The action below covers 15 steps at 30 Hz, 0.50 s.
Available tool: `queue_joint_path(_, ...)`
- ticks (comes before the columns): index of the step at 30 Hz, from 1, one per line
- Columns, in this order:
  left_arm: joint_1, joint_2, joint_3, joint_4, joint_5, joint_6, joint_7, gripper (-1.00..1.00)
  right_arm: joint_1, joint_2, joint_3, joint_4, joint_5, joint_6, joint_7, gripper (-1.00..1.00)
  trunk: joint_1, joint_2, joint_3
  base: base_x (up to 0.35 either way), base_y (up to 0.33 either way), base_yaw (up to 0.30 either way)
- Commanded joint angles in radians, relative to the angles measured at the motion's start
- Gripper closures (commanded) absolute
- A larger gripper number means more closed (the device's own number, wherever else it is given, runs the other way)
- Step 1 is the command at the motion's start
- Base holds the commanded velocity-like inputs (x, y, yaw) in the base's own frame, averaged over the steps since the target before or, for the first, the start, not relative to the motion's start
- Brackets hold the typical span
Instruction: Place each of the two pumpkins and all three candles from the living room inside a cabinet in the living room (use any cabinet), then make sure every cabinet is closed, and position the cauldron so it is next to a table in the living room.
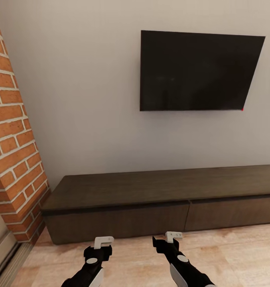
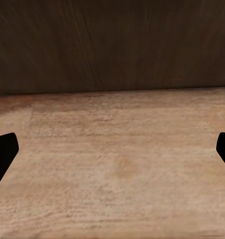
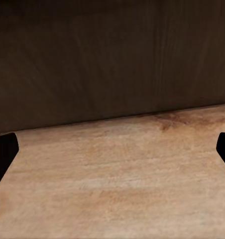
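the cabinet is sitting at 12 o'clock against the wall under the tv, its drawer fronts flush and shut. the left gripper and right gripper are hovering low over the floor, jaws spread wide and carrying nothing. judging by this, the storing work is either pending or finished; which one cannot be told.

Bare plank floor lies open between both grippers and the cabinet, whose shut drawer fronts form a continuous barrier ahead. The cabinet top is free along its length, with open wall between it and the TV. A brick pier blocks passage at the cabinet's left end.
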State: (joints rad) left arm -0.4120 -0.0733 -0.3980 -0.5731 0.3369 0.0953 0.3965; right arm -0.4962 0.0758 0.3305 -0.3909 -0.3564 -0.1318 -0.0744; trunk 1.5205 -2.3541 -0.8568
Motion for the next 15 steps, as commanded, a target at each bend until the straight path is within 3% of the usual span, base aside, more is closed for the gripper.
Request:
queue_joint_path(1,-0.001,0.001,-0.006,-0.002,0.007,0.006,0.009,-1.0,-0.001,-0.001,0.008,-0.002,-0.009,-0.004,-0.007,-1.0,-0.004,0.007,0.002,0.0,0.0,0.0)
queue_joint_path(10,-0.001,0.003,-0.005,-0.001,0.007,0.043,0.008,-1.0,-0.001,-0.001,0.008,-0.008,-0.001,-0.002,-0.007,-1.0,-0.039,0.07,0.03,0.0,0.0,0.0)
queue_joint_path(15,-0.001,0.004,-0.004,0.0,0.025,0.076,0.005,-1.0,-0.001,-0.001,0.005,-0.007,-0.004,0.0,-0.007,-1.0,-0.058,0.105,0.046,0.0,0.0,0.0)
